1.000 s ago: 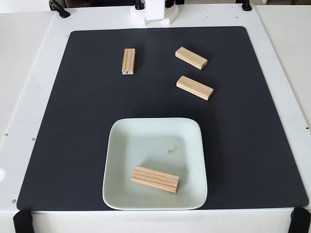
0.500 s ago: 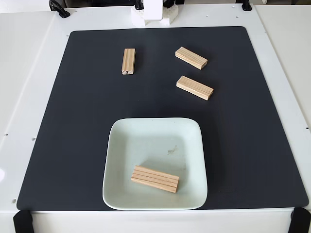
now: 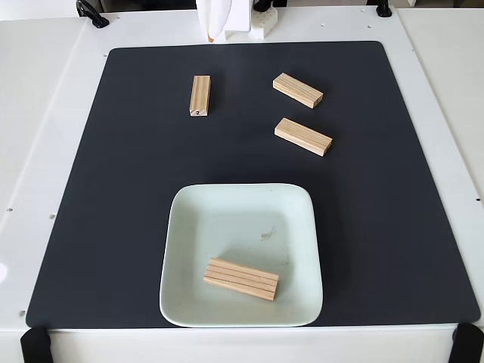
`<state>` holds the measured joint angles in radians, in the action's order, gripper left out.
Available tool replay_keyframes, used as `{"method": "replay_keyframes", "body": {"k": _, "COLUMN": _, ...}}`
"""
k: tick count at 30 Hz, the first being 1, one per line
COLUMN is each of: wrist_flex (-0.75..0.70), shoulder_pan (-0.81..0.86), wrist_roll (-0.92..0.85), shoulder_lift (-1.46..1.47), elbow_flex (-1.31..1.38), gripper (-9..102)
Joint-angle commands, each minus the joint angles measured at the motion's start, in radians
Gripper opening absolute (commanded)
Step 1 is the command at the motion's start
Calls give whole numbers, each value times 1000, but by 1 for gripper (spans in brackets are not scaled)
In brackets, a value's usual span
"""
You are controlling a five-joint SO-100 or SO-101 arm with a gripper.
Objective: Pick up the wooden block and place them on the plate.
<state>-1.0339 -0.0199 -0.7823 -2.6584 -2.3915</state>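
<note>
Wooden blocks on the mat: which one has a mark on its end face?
The left wooden block, standing alone and lengthwise up the fixed view, shows a small dark mark on its near end. The two right blocks lie angled and show none.
</note>
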Motion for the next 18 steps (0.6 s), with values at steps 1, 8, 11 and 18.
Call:
{"method": "replay_keyframes", "body": {"k": 1, "wrist_flex": -3, "shoulder_pan": 37, "wrist_roll": -371, "shoulder_lift": 2, "elbow_flex": -15, "gripper": 0}}
{"method": "replay_keyframes", "body": {"k": 8, "wrist_flex": -104, "shoulder_pan": 80, "wrist_roll": -647, "shoulder_lift": 46, "elbow_flex": 6, "gripper": 0}}
{"method": "replay_keyframes", "body": {"k": 11, "wrist_flex": -334, "shoulder_pan": 81, "wrist_roll": -744, "shoulder_lift": 129, "elbow_flex": 137, "gripper": 0}}
{"method": "replay_keyframes", "body": {"k": 18, "wrist_flex": -548, "shoulder_pan": 74, "wrist_roll": -759, "shoulder_lift": 417, "elbow_flex": 380, "gripper": 0}}
